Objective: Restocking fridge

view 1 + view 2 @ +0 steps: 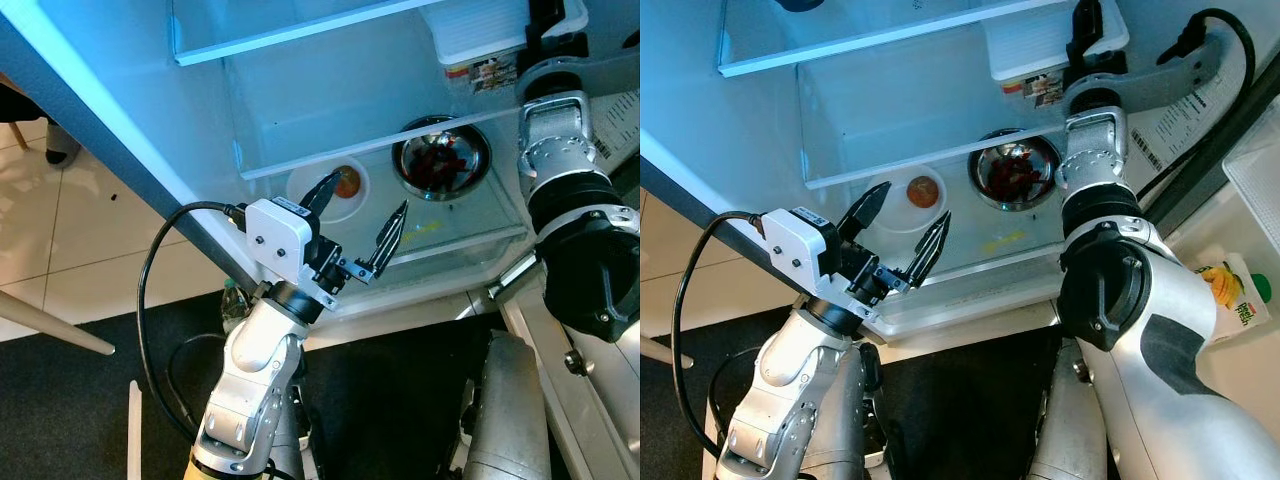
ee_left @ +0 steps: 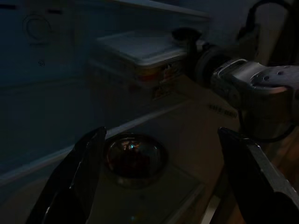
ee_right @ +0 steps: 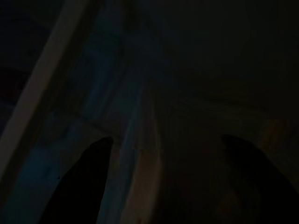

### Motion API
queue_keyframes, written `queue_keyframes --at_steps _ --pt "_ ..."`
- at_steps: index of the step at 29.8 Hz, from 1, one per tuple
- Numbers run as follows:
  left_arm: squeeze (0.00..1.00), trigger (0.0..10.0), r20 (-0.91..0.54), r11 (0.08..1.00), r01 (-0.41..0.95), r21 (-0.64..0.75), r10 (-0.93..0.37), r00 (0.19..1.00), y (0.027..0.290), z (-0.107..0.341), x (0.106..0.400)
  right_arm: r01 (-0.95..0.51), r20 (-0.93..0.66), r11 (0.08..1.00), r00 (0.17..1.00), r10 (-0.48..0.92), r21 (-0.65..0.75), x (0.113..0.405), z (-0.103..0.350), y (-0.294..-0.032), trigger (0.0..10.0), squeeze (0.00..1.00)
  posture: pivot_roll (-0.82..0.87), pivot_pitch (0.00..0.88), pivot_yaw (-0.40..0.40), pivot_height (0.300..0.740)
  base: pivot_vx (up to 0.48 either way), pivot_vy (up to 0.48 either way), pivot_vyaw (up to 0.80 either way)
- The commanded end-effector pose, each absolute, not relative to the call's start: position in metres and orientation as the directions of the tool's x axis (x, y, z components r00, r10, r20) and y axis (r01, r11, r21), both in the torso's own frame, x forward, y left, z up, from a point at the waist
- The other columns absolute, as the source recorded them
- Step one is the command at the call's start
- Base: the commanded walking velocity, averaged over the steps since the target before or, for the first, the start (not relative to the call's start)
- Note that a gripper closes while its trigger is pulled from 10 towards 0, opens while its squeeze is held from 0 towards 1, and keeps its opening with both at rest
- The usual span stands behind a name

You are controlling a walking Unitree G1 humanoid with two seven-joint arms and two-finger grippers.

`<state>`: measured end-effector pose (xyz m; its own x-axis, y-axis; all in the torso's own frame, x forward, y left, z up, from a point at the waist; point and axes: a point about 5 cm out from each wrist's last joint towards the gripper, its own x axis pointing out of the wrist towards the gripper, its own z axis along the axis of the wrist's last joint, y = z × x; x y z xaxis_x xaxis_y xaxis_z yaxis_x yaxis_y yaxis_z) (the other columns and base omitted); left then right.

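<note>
1. Your left gripper [image 1: 365, 227] is nearest: raised in front of the open fridge's lower glass shelf [image 1: 470, 235], fingers spread wide, nothing between them.
2. Beside the fridge on your right, a juice carton [image 1: 1232, 297] with a green cap sits in what looks like a door compartment.
3. On that lower shelf, just past the left gripper, you have a white bowl [image 1: 330, 192] with something orange in it. It sits apart from the fingers.
4. Next to it, toward your right, a metal bowl [image 1: 441, 158] holds dark red contents. The left wrist view shows it between the two fingers, nearer the left one, farther in.
5. Your right arm [image 1: 1098, 150] reaches up and deeper into the fridge. The right gripper [image 1: 1086, 30] is at a white lidded container [image 1: 1040, 45] standing above and behind the metal bowl.
6. Right wrist view is nearly black: two finger outlines set apart, so released, but you can't tell whether they touch the container.
7. Farthest up, another glass shelf [image 1: 290, 35] spans the fridge.
</note>
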<state>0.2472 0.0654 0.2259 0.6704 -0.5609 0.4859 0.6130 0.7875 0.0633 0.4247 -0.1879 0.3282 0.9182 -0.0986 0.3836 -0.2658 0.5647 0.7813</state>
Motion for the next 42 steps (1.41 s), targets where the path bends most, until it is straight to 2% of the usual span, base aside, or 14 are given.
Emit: queue_keyframes --at_steps 1,5,14,21,25,36,42 --pt "0.0 10.0 0.48 0.78 0.622 0.062 -0.57 0.667 0.066 0.223 0.247 -0.219 0.384 0.598 0.909 -0.161 0.771 0.422 0.327 -0.203 10.0 0.0 0.13 0.387 0.133 0.471 0.0 0.0 0.0" --pt "0.0 10.0 0.482 0.778 0.626 0.061 -0.572 0.664 0.065 0.223 0.247 -0.209 0.389 0.618 0.905 -0.171 0.758 0.421 0.329 -0.203 10.0 0.0 0.12 0.387 0.136 0.471 0.0 0.0 0.0" --pt "0.0 10.0 0.487 0.775 0.629 0.059 -0.572 0.66 0.064 0.223 0.247 -0.189 0.353 0.587 0.919 -0.177 0.787 0.423 0.326 -0.197 10.0 0.0 0.12 0.382 0.131 0.471 0.0 0.0 0.0" --pt "0.0 10.0 0.488 0.774 0.631 0.056 -0.573 0.658 0.063 0.223 0.247 -0.171 0.357 0.613 0.914 -0.195 0.772 0.423 0.326 -0.195 10.0 0.0 0.11 0.38 0.128 0.471 0.0 0.0 0.0" --pt "0.0 10.0 0.491 0.771 0.635 0.054 -0.574 0.655 0.062 0.223 0.247 -0.159 0.374 0.665 0.907 -0.194 0.73 0.422 0.325 -0.193 10.0 0.0 0.1 0.384 0.127 0.471 0.0 0.0 0.0" --pt "0.0 10.0 0.493 0.77 0.636 0.05 -0.573 0.655 0.061 0.223 0.247 -0.142 0.356 0.638 0.908 -0.221 0.757 0.421 0.313 -0.197 10.0 0.0 0.09 0.385 0.125 0.471 0.0 0.0 0.0" --pt "0.0 10.0 0.494 0.768 0.638 0.049 -0.574 0.653 0.061 0.223 0.248 -0.141 0.392 0.674 0.889 -0.236 0.725 0.417 0.313 -0.199 10.0 0.0 0.09 0.385 0.128 0.471 0.0 0.0 0.0"
